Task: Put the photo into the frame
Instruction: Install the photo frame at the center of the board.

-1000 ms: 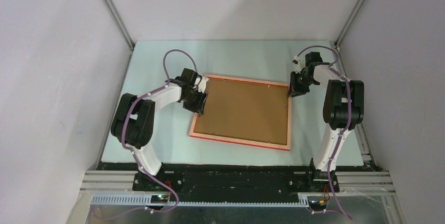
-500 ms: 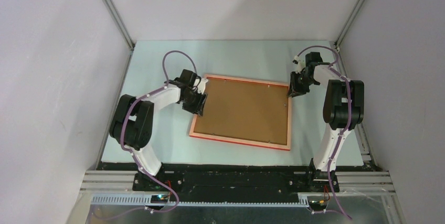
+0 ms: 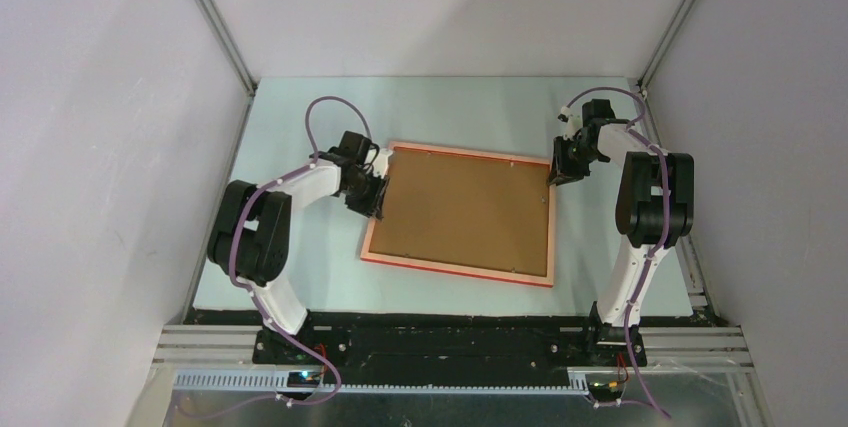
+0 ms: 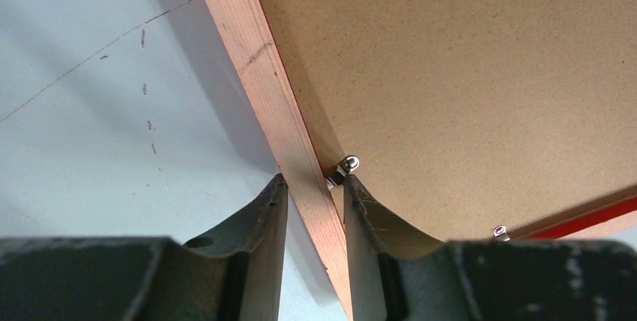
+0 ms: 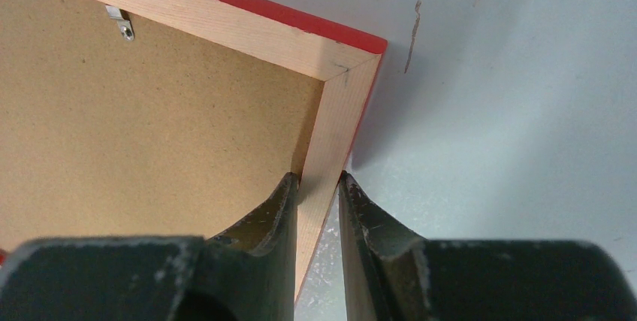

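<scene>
The frame (image 3: 455, 272) lies face down on the table, pale wood back up, with a red edge showing. The brown backing board (image 3: 465, 209) fills it. The photo is not in view. My left gripper (image 3: 374, 197) straddles the frame's left rail (image 4: 255, 73), one finger outside and one on the board by a metal clip (image 4: 342, 168). In its wrist view the gripper (image 4: 314, 182) is still partly open around that rail. My right gripper (image 3: 553, 175) is shut on the right rail just below the far right corner (image 5: 353, 58), as its wrist view (image 5: 318, 180) shows.
The pale blue table (image 3: 300, 267) is walled by grey panels on three sides. More small metal clips sit along the frame's inner edge (image 5: 120, 22). Both arms reach inward from the near corners.
My left gripper has closed partway around the frame's left rail. The right arm and the frame have not visibly moved.
</scene>
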Motion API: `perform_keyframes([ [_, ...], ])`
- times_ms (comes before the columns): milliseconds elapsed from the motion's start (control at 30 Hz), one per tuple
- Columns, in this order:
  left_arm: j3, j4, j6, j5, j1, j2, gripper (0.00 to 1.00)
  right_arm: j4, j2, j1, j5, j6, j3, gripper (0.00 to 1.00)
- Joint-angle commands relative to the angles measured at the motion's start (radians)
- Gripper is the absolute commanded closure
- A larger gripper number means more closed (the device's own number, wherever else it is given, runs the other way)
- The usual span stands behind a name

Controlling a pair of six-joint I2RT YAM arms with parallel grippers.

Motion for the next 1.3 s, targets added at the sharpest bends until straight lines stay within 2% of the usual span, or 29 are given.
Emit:
perform_keyframes([
  [0,0.003,-0.036,0.019,0.008,-0.002,0.018,0.66,0.027,0.012,-0.004,-0.007,-0.026,-0.01,0.97],
  [200,0.003,-0.036,0.019,0.013,-0.002,0.02,0.67,0.027,0.014,-0.004,-0.009,-0.026,-0.011,0.97],
  [333,0.0,-0.036,0.02,0.015,0.0,0.017,0.64,0.027,0.012,-0.004,-0.012,-0.027,-0.011,0.97],
  [433,-0.002,-0.036,0.02,0.019,0.004,0.006,0.51,0.027,0.013,-0.004,-0.014,-0.027,-0.011,0.96],
  [633,-0.002,-0.036,0.016,0.046,0.028,-0.024,0.4,0.028,0.013,-0.006,-0.022,-0.029,-0.011,0.96],
  [833,0.036,-0.036,0.029,0.071,0.072,-0.028,0.38,0.026,0.014,-0.002,-0.053,-0.035,-0.011,0.96],
  [1000,0.079,-0.036,0.056,-0.003,0.084,-0.009,0.38,0.029,0.009,0.018,-0.094,-0.048,-0.01,0.96],
  [1267,0.133,-0.036,0.004,-0.019,0.106,0.044,0.38,0.019,0.035,0.117,-0.119,-0.084,0.022,0.93],
])
